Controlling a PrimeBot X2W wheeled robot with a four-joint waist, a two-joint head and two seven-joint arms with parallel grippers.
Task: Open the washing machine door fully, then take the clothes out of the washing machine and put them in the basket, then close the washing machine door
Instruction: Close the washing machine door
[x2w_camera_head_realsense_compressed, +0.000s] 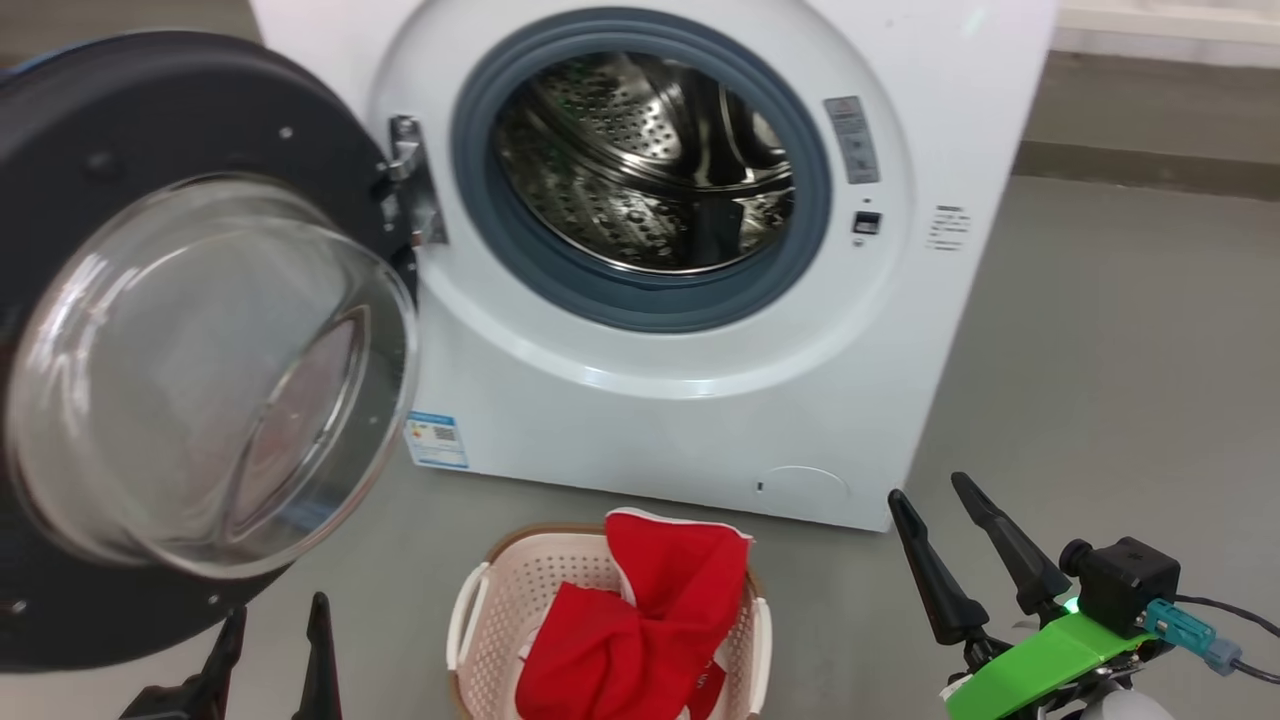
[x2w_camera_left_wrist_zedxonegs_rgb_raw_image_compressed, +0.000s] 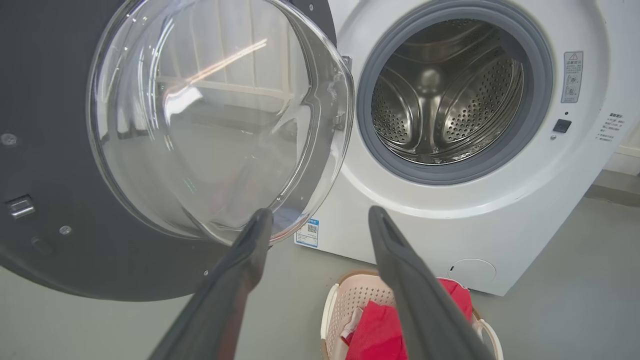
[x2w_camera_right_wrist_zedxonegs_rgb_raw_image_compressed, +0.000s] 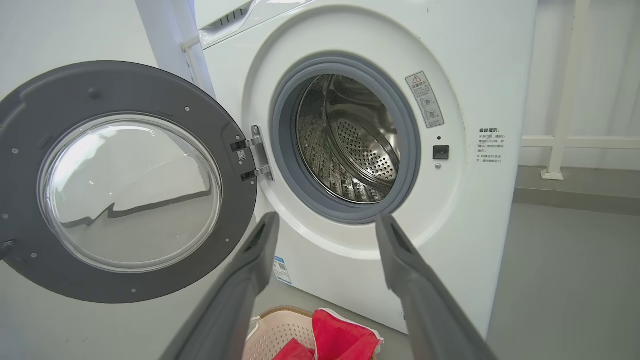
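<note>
The white washing machine (x2w_camera_head_realsense_compressed: 700, 420) stands in front of me with its door (x2w_camera_head_realsense_compressed: 90, 130) swung wide open to the left, glass bowl facing me. Its steel drum (x2w_camera_head_realsense_compressed: 640, 160) looks empty. Red clothes (x2w_camera_head_realsense_compressed: 640, 620) lie piled in the cream basket (x2w_camera_head_realsense_compressed: 500, 600) on the floor before the machine. My left gripper (x2w_camera_head_realsense_compressed: 275, 625) is open at the lower left, just below the door's rim. My right gripper (x2w_camera_head_realsense_compressed: 925, 490) is open at the lower right, beside the machine's front corner, holding nothing. The door (x2w_camera_left_wrist_zedxonegs_rgb_raw_image_compressed: 50, 225), the empty drum (x2w_camera_left_wrist_zedxonegs_rgb_raw_image_compressed: 445, 100) and the basket (x2w_camera_left_wrist_zedxonegs_rgb_raw_image_compressed: 340, 300) also appear in the left wrist view; the door (x2w_camera_right_wrist_zedxonegs_rgb_raw_image_compressed: 125, 90) and clothes (x2w_camera_right_wrist_zedxonegs_rgb_raw_image_compressed: 340, 335) in the right wrist view.
Grey floor (x2w_camera_head_realsense_compressed: 1120, 350) stretches to the right of the machine. A pale wall base (x2w_camera_head_realsense_compressed: 1150, 40) runs along the back right, and a white post (x2w_camera_right_wrist_zedxonegs_rgb_raw_image_compressed: 565, 100) stands behind the machine in the right wrist view.
</note>
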